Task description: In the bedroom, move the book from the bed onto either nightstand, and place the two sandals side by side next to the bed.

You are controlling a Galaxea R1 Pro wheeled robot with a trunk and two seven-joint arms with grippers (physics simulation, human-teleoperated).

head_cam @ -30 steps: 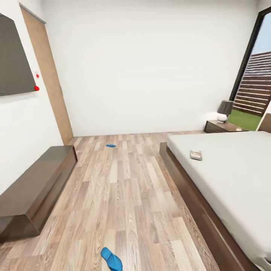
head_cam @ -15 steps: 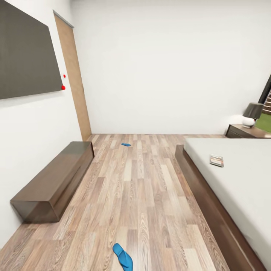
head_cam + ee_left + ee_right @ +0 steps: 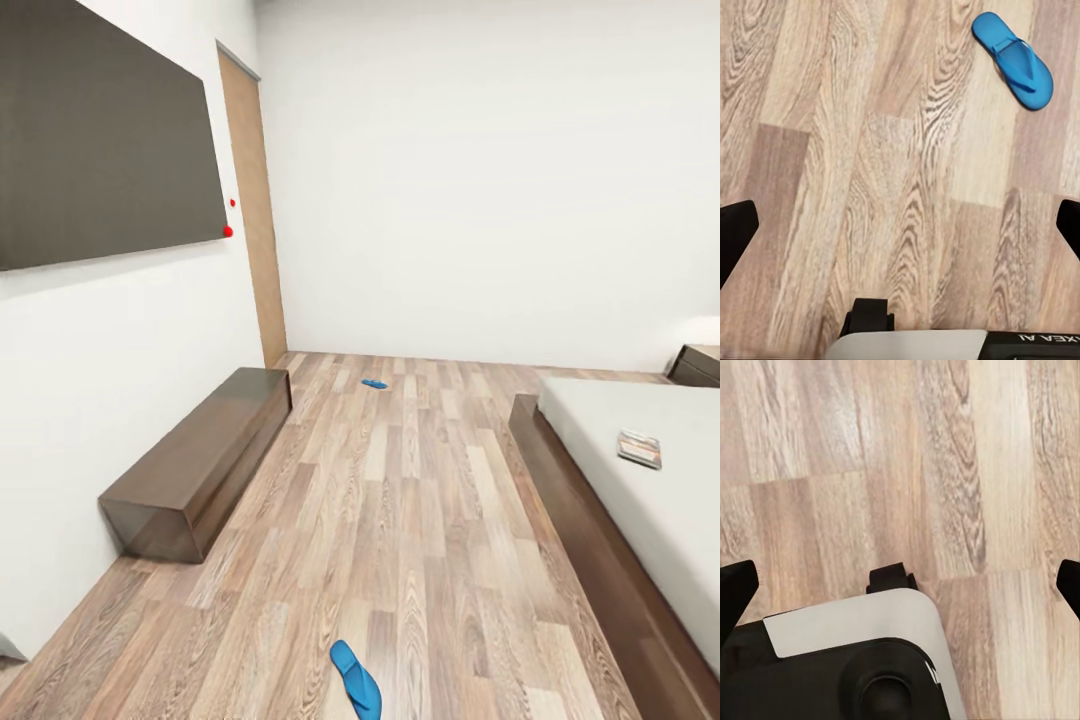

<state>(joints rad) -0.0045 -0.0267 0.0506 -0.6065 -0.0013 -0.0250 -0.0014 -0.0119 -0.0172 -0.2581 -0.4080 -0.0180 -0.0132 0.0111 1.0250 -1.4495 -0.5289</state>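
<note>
One blue sandal (image 3: pixel 356 679) lies on the wood floor close in front of me, and it shows again as a sandal (image 3: pixel 1014 60) in the left wrist view. The second sandal (image 3: pixel 374 384) lies far off near the back wall. The book (image 3: pixel 640 448) rests on the pale mattress of the bed (image 3: pixel 600 420) at the right. A corner of a dark nightstand (image 3: pixel 700 364) sits at the right edge. My left gripper (image 3: pixel 900 232) is open above bare floor, the near sandal off to one side. My right gripper (image 3: pixel 900 585) is open over floor too.
A long dark TV bench (image 3: pixel 200 455) stands along the left wall under a dark screen (image 3: pixel 100 130). A wooden door (image 3: pixel 255 200) is in the far left corner. The bed's dark frame (image 3: pixel 590 560) borders the open floor strip.
The camera has swung left and moved: bench, sandals and bed all sit further right in the picture, and the lamp and window have left view. The things themselves have not moved.
</note>
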